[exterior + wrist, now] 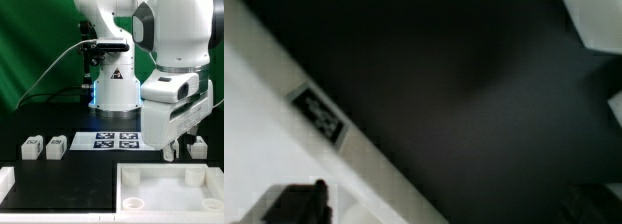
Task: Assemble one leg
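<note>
In the exterior view my gripper (179,150) hangs low over the black table, just behind the far rim of the large white tray-like part (130,172). Its fingers stand apart with nothing between them. One white leg (199,147) stands close on the exterior view's right of the gripper. Two more legs (30,149) (55,147) stand side by side at the exterior view's left. In the wrist view my gripper (438,205) shows a dark fingertip (295,205) over a white edge carrying a square tag (319,112). The rest there is dark table.
The marker board (115,140) lies between the legs and the gripper, in front of the robot base (112,90). A white piece (5,180) sits at the front corner on the exterior view's left. White blurred bits (601,20) show at the wrist view's edge.
</note>
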Robot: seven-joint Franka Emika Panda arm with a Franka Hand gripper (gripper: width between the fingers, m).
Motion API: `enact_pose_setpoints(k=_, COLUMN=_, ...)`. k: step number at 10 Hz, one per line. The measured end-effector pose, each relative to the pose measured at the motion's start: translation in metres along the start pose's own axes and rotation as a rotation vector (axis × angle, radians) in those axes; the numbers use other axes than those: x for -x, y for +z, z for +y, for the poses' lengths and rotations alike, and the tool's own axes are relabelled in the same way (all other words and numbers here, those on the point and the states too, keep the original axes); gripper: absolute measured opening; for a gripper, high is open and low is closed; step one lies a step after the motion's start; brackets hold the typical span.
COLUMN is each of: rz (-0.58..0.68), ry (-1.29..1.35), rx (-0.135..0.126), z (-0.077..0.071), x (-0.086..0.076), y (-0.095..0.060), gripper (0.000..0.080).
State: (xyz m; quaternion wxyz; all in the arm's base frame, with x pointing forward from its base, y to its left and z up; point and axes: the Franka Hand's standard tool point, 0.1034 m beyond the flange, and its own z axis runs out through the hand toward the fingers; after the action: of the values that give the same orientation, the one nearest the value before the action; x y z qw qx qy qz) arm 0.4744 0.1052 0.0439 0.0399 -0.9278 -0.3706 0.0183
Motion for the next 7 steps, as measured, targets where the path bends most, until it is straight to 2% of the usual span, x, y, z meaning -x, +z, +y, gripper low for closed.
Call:
enact_pose_setpoints(k=2, rz=0.006, ry=0.218, rx=-0.009, z=-0.006, x=-0.001, y=0.002, gripper=0.0649)
enact_pose_setpoints(k=3, rz=0.006, ry=0.456, rx=-0.028, z=-0.031, x=0.0, y=0.012, gripper=0.0649)
enact_pose_setpoints(k=5, rz=-0.004, ry=0.66, rx=-0.037, z=-0.066, x=-0.006, y=0.018, gripper=0.0649)
enact_pose_setpoints(k=6, rz=-0.008, ry=0.702, rx=-0.036, z=-0.076, x=-0.009, y=0.019, gripper=0.0649)
enact_pose_setpoints(k=7, rz=-0.012, ry=0.676, rx=-0.037, z=-0.075, x=-0.008, y=0.019, gripper=0.0649)
